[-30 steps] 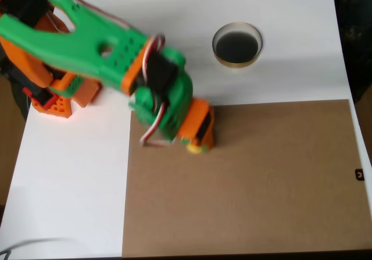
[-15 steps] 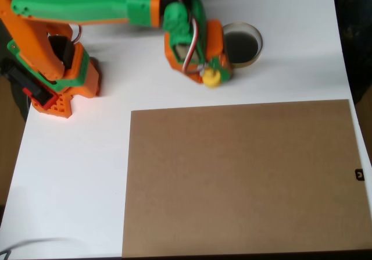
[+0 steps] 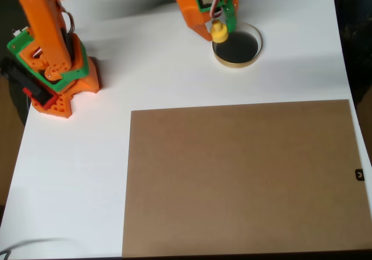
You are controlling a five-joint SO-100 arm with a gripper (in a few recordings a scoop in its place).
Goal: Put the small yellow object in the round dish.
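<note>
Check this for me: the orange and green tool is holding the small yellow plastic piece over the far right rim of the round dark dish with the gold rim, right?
Not quite. In the overhead view the orange and green tool holds the small yellow plastic piece over the left rim of the round dark dish with the gold rim, not the far right rim.

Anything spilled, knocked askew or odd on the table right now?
Nothing stands out. The round dish sits flat on the white table, the brown board lies square, and the gripper holds the small yellow object over the dish's left rim.
</note>
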